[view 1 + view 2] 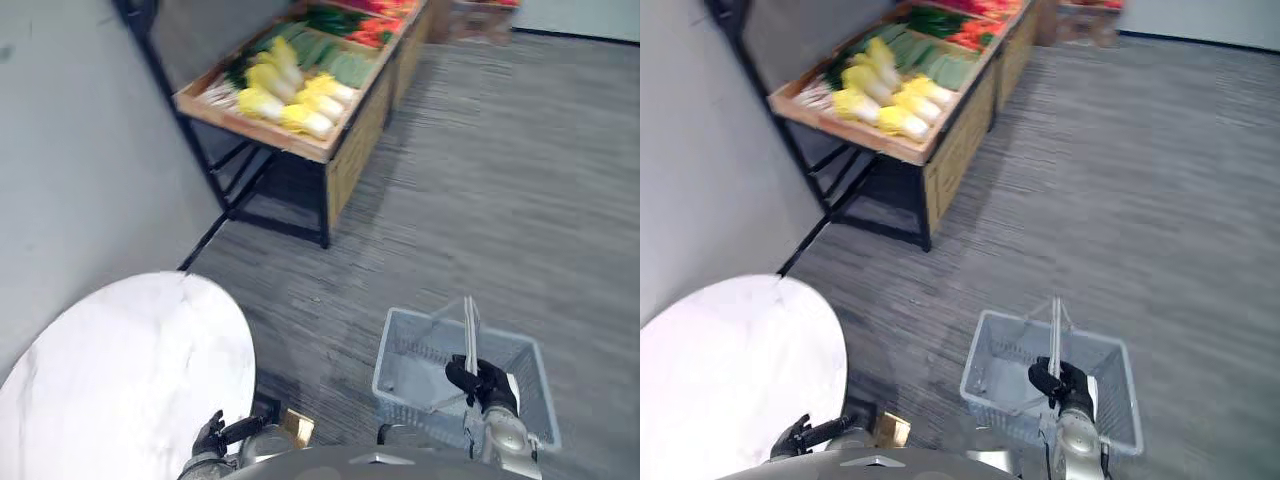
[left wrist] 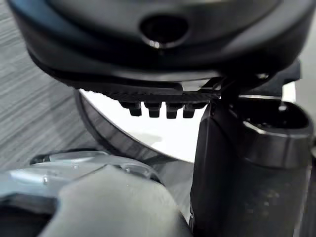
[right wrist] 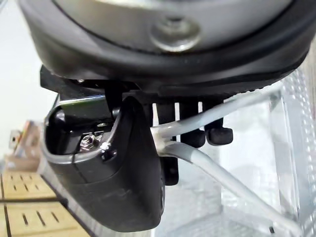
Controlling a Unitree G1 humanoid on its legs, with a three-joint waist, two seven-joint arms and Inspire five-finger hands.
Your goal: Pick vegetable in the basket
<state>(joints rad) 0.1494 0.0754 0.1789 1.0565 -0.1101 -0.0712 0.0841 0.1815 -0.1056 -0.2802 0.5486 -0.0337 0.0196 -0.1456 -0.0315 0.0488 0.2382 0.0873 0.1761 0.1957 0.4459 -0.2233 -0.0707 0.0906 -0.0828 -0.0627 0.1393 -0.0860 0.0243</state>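
The right hand [image 1: 482, 385] is curled tight round the handles [image 1: 470, 332] so the basket [image 1: 400, 375] hangs ready to fill — it is empty. The vegetables [image 1: 290, 95] lie far off on the stand [image 1: 350, 150]. The left hand [image 1: 212, 437] hangs low by the white table [image 1: 120, 370] — its fingers are open and empty.

Soft, even indoor light from above; no hard shadows. Grey floor [image 1: 500, 150] evenly lit, wall [image 1: 70, 150] paler. Deep shade under vegetable stand [image 1: 355, 140]. White round table [image 1: 120, 370] brightest surface, faint sheen. Left wrist view: table top near blown out, left hand [image 2: 247, 173] dark against it. Right wrist view: backlit basket [image 3: 291, 123] washed pale, glints along handle [image 3: 222, 175], gloss on right hand [image 3: 113, 173].
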